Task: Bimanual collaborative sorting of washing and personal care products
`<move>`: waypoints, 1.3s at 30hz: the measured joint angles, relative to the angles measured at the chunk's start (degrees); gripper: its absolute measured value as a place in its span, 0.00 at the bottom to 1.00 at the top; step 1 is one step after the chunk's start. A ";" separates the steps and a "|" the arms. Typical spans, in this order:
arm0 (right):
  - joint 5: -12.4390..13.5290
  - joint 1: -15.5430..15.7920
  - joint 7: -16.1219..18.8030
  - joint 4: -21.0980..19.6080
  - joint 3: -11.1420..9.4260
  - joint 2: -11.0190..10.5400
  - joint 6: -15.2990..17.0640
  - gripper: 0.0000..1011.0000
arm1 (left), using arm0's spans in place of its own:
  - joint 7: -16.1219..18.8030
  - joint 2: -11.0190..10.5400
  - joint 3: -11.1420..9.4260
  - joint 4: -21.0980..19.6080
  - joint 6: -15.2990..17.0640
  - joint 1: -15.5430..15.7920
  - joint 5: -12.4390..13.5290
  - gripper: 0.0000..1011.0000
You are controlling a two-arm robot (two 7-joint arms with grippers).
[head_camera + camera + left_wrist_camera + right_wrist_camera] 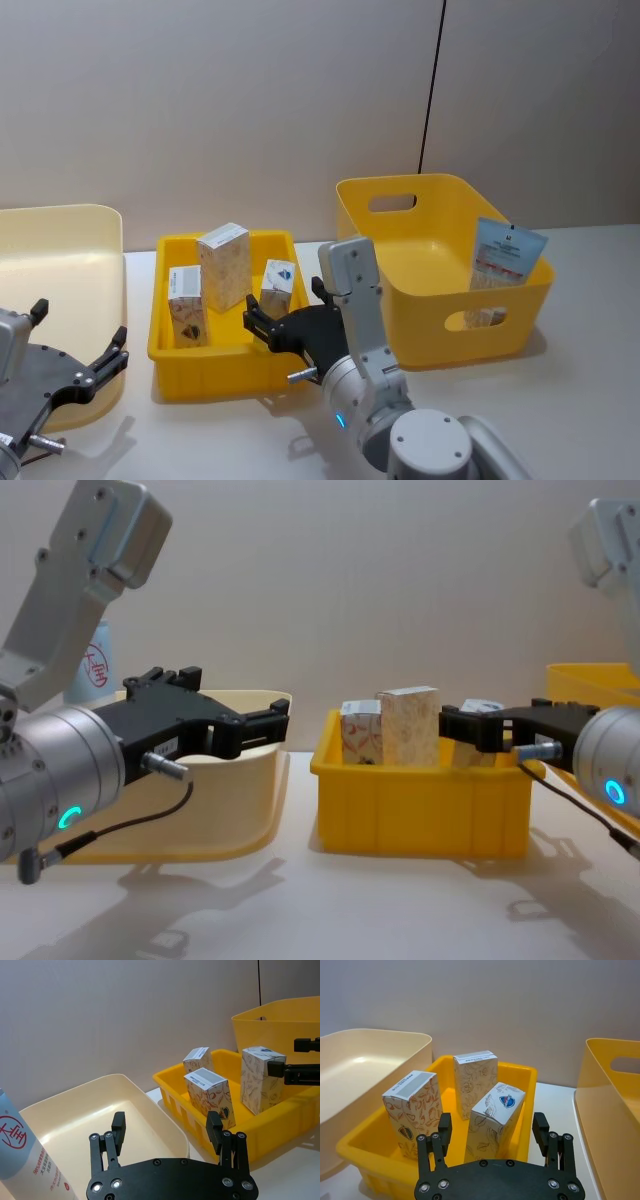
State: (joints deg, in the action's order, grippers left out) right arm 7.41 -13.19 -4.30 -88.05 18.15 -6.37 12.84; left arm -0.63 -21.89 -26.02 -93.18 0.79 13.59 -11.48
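We judge the tilted carton (496, 1117), just ahead of the wide-spread fingers (445, 1127) of the right gripper (492, 1122), light and crushable, so pinch its flat sides; left gripper (166, 1122), also wide, at the cream tub (100, 1105).

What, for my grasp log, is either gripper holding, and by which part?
Nothing: the left gripper and right gripper are both open and empty.

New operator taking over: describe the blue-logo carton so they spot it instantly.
Find the shallow yellow bin in the middle, between the cream tub and the deep yellow bin. The blue-logo carton stands at its right end, nearest the deep bin. Unlike the tall carton and the left carton beside it, it carries a round blue logo on top.
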 joint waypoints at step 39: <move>-4.44 -5.17 -4.21 5.72 -0.60 4.66 2.75 0.99 | 0.00 0.00 0.00 0.00 0.01 0.00 0.00 0.99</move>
State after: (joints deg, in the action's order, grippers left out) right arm 2.97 -18.36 -8.51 -82.33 17.54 -1.71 15.59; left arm -0.63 -21.89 -26.02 -93.17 0.80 13.59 -11.48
